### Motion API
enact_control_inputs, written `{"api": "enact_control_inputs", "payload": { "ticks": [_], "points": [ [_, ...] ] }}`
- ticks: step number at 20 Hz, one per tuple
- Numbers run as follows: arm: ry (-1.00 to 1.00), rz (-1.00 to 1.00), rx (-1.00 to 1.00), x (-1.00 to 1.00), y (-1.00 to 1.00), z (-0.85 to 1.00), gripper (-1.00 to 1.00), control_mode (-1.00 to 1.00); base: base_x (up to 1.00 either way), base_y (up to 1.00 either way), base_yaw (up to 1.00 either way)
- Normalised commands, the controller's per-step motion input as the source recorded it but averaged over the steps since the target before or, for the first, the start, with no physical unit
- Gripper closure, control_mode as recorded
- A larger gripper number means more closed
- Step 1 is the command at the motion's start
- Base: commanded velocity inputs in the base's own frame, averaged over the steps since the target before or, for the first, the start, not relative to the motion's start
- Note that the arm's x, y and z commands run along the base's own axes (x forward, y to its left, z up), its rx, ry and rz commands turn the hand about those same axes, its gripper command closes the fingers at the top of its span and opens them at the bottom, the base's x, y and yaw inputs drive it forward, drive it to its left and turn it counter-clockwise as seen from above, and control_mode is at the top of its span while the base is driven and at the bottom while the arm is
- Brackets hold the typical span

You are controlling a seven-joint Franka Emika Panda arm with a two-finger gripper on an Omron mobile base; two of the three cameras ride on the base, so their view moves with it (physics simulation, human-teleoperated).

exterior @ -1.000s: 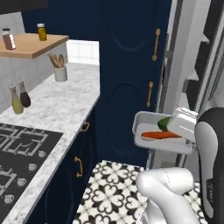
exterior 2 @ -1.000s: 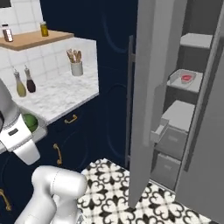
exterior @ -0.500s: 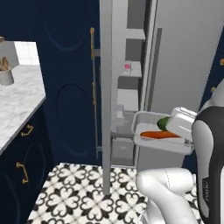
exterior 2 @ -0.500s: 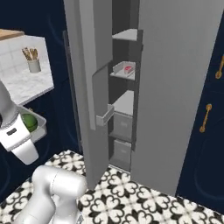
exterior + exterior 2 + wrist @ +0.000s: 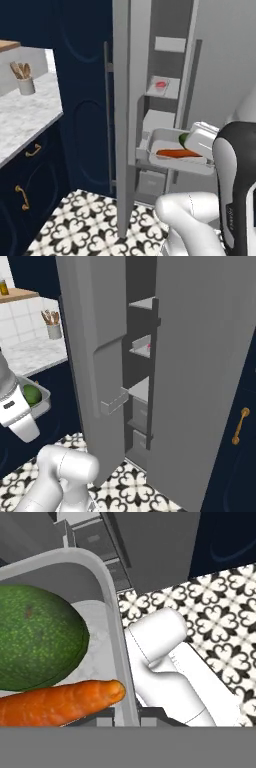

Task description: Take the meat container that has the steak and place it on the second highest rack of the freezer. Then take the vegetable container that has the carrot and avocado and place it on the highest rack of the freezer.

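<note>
My pincer [image 5: 127,714] is clamped on the rim of the vegetable container [image 5: 172,145], carrot [image 5: 179,153] beside avocado [image 5: 37,637], before the open freezer [image 5: 165,75]. The left base view shows the steak [image 5: 160,84] shelved inside.

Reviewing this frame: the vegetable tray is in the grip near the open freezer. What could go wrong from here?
1. The tray is held by one rim only, in the shut gripper; it may tilt, and the carrot or avocado could roll out.
2. The top shelf sits well above the tray, so lifting could knock the steak container on the shelf below.
3. The freezer door stands close and might get clipped.
</note>
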Motion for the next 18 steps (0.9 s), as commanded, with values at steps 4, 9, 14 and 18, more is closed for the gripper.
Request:
{"api": "enact_control_inputs", "payload": {
  "ticks": [4,9,14,18],
  "points": [
    [0.00,0.00,0.00,0.00,0.00,0.00,1.00,1.00,0.12,-0.77,0.50],
    [0.00,0.00,0.00,0.00,0.00,0.00,1.00,1.00,0.57,-0.67,0.18],
    [0.00,0.00,0.00,0.00,0.00,0.00,1.00,1.00,0.53,-0.20,-0.04],
    [0.00,0.00,0.00,0.00,0.00,0.00,1.00,1.00,0.30,0.00,-0.26]
  ]
}}
